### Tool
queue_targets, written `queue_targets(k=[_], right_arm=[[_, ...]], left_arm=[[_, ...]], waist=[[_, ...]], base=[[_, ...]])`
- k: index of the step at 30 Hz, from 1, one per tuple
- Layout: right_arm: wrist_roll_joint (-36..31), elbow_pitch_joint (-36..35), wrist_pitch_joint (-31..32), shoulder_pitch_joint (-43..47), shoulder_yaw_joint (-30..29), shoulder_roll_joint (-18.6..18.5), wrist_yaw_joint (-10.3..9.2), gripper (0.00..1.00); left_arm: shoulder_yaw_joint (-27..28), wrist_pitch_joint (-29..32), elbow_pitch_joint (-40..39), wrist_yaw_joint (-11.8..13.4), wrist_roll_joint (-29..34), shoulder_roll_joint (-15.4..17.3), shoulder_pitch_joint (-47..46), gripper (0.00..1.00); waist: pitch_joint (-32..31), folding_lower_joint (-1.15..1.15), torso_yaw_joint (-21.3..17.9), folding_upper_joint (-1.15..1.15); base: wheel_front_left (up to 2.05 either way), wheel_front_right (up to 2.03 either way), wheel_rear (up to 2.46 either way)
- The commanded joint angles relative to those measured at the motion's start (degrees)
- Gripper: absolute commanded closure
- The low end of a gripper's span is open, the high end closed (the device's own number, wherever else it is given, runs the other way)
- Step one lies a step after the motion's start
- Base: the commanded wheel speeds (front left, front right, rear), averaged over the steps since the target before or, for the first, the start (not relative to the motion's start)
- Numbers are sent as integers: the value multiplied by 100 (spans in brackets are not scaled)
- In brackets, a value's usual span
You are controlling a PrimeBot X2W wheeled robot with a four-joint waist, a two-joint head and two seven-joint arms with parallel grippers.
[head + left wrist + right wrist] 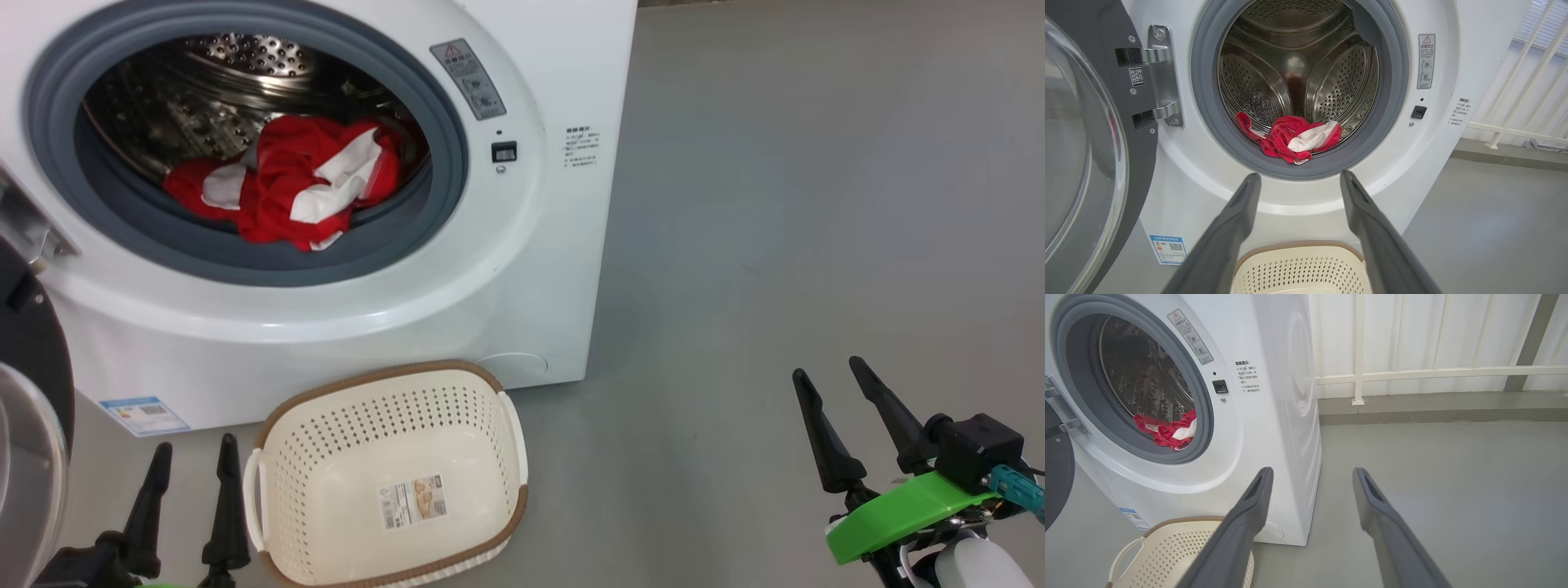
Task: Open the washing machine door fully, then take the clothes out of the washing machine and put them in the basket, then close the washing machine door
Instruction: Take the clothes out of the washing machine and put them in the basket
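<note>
With the washing machine door (1086, 143) standing wide to the left, we judge the step in hand to be fetching the clothes (286, 184) out of the washing machine (522, 269). To do it well, we would send the left jaws in low over the grey seal (269, 261) and keep them spread until they straddle the thickest red fold. We would then close deep enough to gather the white bands too, so nothing trails back into the steel drum (1298, 69). We should lift clear of the seal's lip before drawing back.

Both pairs of jaws stand wide apart and hold nothing. The clothes lie at the front of the drum, their lower edge on the seal, above and beyond the left jaws. The left jaws point towards the clothes and sit just beside the empty basket (375, 425). The right jaws hang over bare floor (775, 204), well apart to the right.
</note>
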Motion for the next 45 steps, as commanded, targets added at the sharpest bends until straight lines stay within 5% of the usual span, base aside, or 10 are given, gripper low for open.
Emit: queue_targets(k=[1, 25, 38, 45], right_arm=[[-44, -156, -70, -100, 137, -44, 9, 0], [-35, -159, -70, -264, 198, 4, 9, 0], [-53, -241, -70, -499, 288, 166, 9, 0], [-48, -285, -70, -773, 355, 233, 9, 0]], left_arm=[[188, -29, -167, -18, -33, 112, -171, 0], [-66, -29, 174, -18, -112, 134, -524, 0], [-596, -14, 1629, -14, 252, 133, -2351, 0], [-742, 550, 2772, 209, 474, 224, -3852, 0]], waist=[[8, 0, 1, 0], [221, 0, 25, 0], [749, 0, -74, 0], [1199, 0, -221, 0]], base=[[126, -133, 8], [24, -25, 0], [0, 0, 0], [0, 0, 0]])
